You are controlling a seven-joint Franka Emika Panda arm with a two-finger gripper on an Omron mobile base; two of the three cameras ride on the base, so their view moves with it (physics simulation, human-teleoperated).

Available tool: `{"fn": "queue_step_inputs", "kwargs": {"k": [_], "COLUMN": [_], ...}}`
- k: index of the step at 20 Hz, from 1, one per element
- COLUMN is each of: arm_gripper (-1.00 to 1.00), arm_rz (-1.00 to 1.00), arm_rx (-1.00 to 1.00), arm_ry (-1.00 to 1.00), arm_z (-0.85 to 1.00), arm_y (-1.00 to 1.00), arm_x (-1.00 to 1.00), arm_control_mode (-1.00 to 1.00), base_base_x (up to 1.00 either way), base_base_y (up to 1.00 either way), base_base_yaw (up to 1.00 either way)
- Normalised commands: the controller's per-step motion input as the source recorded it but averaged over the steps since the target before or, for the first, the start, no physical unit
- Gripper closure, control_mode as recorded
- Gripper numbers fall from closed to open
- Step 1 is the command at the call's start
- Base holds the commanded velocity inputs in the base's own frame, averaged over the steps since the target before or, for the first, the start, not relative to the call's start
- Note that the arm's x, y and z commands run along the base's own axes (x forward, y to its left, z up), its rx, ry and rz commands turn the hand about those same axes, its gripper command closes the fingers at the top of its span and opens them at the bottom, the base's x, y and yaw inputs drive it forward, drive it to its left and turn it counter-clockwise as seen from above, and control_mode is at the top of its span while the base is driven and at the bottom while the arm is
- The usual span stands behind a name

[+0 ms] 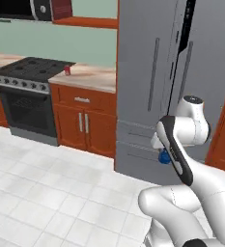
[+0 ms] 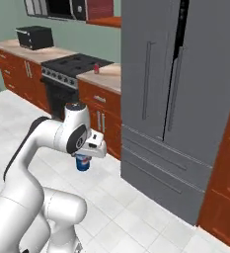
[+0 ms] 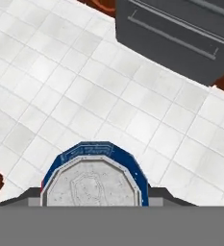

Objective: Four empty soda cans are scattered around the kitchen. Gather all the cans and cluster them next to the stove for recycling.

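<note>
One blue can (image 2: 82, 162) sits clamped between the jaws.

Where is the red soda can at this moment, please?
The red soda can stands on the beige counter just right of the stove, left of the grey refrigerator.

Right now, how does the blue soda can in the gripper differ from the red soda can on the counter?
The blue soda can hangs above the floor, held in the gripper; the red soda can stands on the counter right beside the stove. Their colours differ: blue with a white-red logo against red. Both are small upright cylinders.
</note>
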Motion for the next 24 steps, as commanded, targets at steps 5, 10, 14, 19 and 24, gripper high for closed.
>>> {"fn": "queue_step_inputs", "kwargs": {"k": [5, 10, 14, 19, 24], "arm_gripper": [1.00, 1.00, 1.00, 1.00, 1.00], "arm_rz": [0.00, 0.00, 0.00, 0.00, 0.00], "arm_rx": [0.00, 0.00, 0.00, 0.00, 0.00], "arm_ry": [0.00, 0.00, 0.00, 0.00, 0.00], "arm_z": [0.00, 0.00, 0.00, 0.00, 0.00], "arm_y": [0.00, 0.00, 0.00, 0.00, 0.00], "arm_x": [0.00, 0.00, 0.00, 0.00, 0.00], "arm_control_mode": [1.00, 1.00, 1.00, 1.00, 1.00], "base_base_x": [0.95, 1.00, 1.00, 0.99, 0.99], "base_base_y": [-0.25, -0.39, -0.42, -0.14, 0.13], "base_base_yaw": [0.77, 0.68, 0.57, 0.42, 0.28]}}
